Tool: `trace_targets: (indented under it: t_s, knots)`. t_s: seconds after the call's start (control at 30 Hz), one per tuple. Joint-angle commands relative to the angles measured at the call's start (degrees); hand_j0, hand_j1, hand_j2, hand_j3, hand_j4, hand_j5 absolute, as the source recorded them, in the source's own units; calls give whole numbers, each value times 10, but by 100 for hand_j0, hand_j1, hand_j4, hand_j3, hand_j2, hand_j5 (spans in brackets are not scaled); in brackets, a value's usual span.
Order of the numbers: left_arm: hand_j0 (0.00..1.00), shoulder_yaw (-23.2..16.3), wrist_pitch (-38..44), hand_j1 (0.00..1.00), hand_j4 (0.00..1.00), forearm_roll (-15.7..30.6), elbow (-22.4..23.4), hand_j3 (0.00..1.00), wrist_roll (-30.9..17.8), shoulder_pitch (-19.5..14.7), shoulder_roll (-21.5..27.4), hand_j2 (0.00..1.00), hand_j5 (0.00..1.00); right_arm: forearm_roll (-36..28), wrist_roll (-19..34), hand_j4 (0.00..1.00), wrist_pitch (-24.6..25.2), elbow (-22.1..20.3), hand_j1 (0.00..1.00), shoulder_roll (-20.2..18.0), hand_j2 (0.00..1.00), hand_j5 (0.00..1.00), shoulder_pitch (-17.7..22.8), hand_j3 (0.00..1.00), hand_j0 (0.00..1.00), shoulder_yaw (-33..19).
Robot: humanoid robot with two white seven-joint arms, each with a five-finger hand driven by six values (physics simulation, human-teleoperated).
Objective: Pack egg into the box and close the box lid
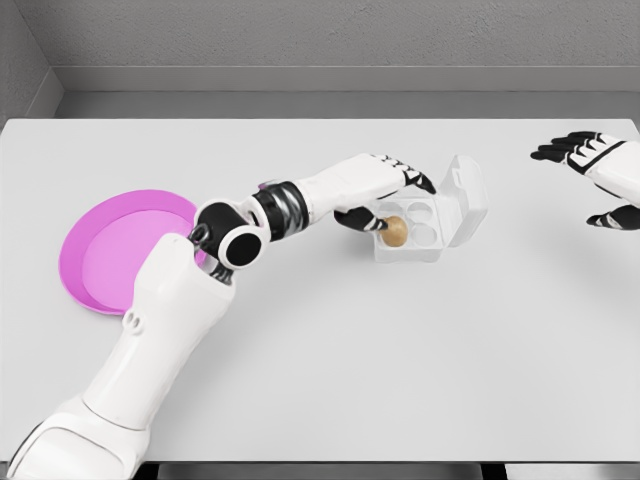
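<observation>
A white egg box [432,243] stands on the table right of centre, its lid [467,188] open and tilted up on the far right side. A brown egg [397,232] sits in the near-left cell of the box. My left hand [401,205] reaches over the box from the left with its fingers [420,181] spread above the cells. The thumb tip lies just left of the egg, and the fingers are clear of it. My right hand [572,186] hovers open at the right edge of the view, well apart from the box.
A pink plate [118,250] lies at the left of the white table [330,350], partly behind my left elbow. The table's far edge lies a little short of a grey wall. The other cells of the box hold nothing.
</observation>
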Motion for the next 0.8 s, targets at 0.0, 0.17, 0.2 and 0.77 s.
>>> trace_targets:
  t_s: [0.0,0.17,0.2,0.77]
  knots:
    - [95,45,16,95,95,8,-54,95,0,3,0,95,95,-3,0,100,1,0,100,-1,100,100,0,100,100,1]
    - [100,174,9,100,100,19,-201,100,0,54,4,100,100,-2,1,100,1,-2,100,13,100,100,0,100,100,8]
    - [100,193,-8,100,100,85,-201,100,0,58,30,100,100,0,1,100,1,-7,100,18,100,100,0,100,100,9]
    - [100,445,-207,100,100,369,-82,100,0,269,240,100,100,14,1,100,1,-39,100,33,100,100,3,100,100,42]
